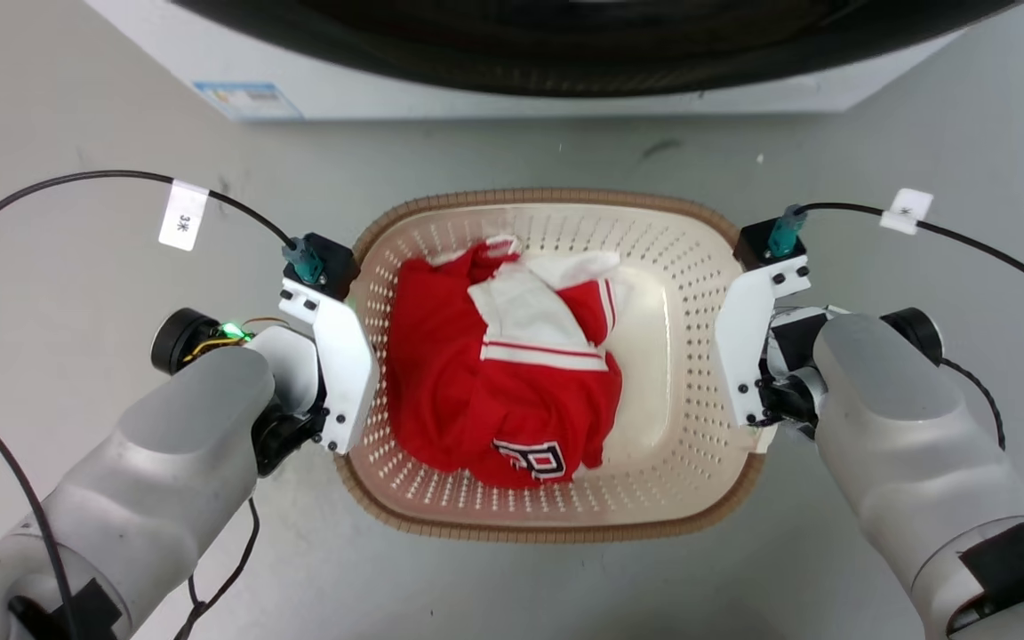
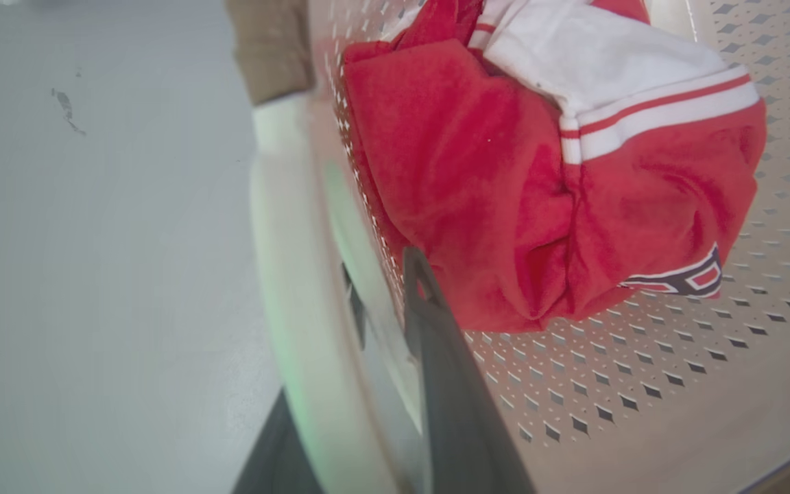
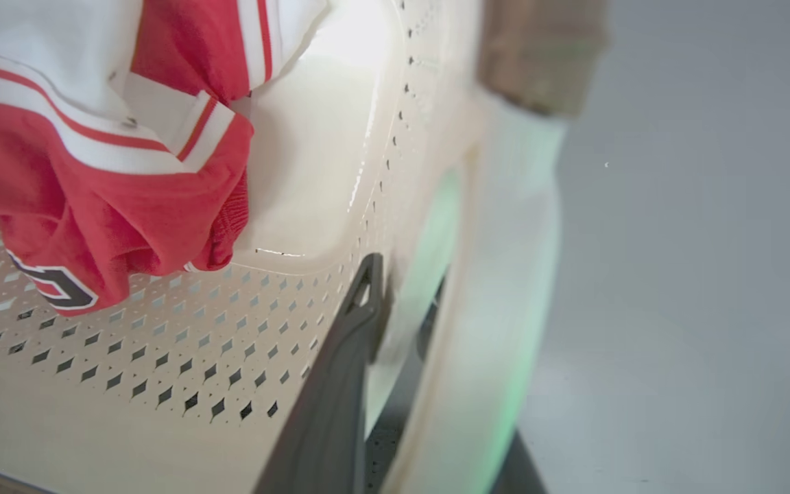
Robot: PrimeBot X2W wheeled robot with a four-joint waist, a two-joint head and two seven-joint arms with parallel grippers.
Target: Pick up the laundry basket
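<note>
The laundry basket (image 1: 690,267) is on the floor (image 1: 76,107) just in front of the washing machine (image 1: 476,89), w/ a red-and-white garment (image 1: 494,382) bunched in its middle; whether its base has left the floor, can't tell. The left gripper (image 1: 348,373) is at the middle of the basket's left side and the right gripper (image 1: 743,356) at the middle of its right side, i.e. opposite each other; prob. so the load hangs level btwn both arms and won't tip when raised.

The head view gives that symmetry but hides the fingers under the white wrist brackets; the wrist views fill that in. In the left wrist view the left gripper (image 2: 385,288) straddles the wall; one of its fingers (image 2: 450,384) lies flat on the perforated inside, the other is outside, a dark bit of it seen thru the slot of the white left handle (image 2: 278,206); so they look pinched on the wall at the handle. The right wrist view mirrors this: right gripper (image 3: 402,295), inner finger (image 3: 326,398) against the inside wall, right handle (image 3: 511,274) btwn it and the outer one; also pinching, as far as I can judge. The garment lies just beside the left inner finger; touching or not, can't tell.

Step in hand, I'd say: grip set, lift under way; both arms should rise together.
</note>
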